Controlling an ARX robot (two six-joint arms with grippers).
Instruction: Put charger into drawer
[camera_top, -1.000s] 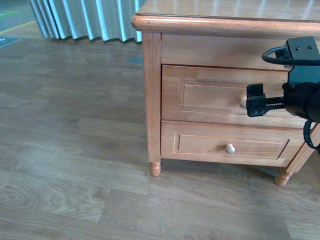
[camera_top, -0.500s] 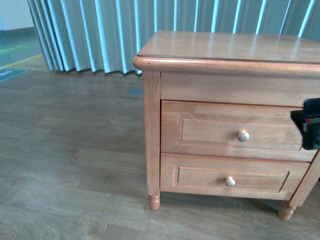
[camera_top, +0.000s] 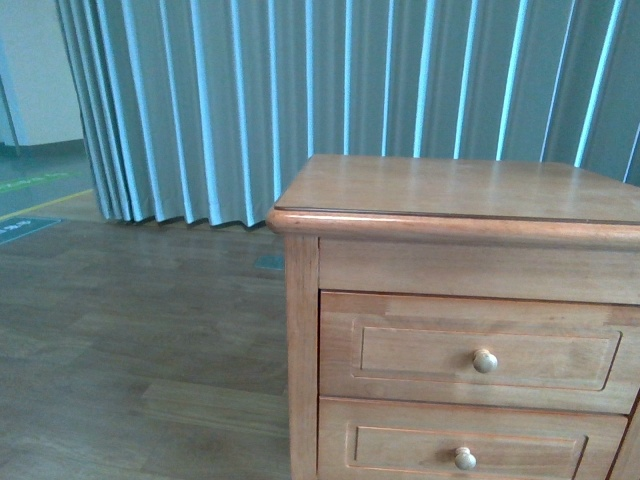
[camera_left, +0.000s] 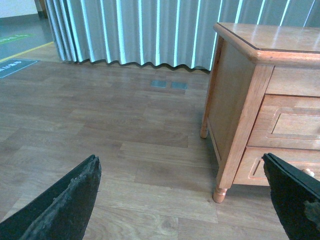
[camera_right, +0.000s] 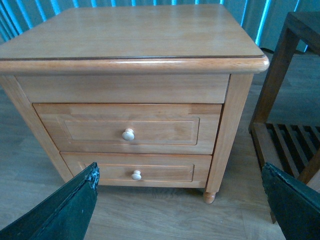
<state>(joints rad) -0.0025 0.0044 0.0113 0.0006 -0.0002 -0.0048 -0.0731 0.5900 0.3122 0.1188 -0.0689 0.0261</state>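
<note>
Drawer (camera_top: 480, 355) shut, flush in the nightstand (camera_top: 455, 190), brass knob (camera_top: 485, 360) centred, a second drawer (camera_top: 465, 450) beneath it; charger not visible in any view, nightstand top bare. Left gripper (camera_left: 182, 200) spread wide with nothing between the fingers (camera_left: 65, 205), hanging over plank floor (camera_left: 100, 130) off the nightstand's side, curtain (camera_left: 140, 30) behind. Right gripper (camera_right: 180, 202) likewise wide apart and empty, facing the nightstand front square-on, both drawers seen between its fingers (camera_right: 70, 210), a dark wooden rack (camera_right: 285, 115) just beside the nightstand.
</note>
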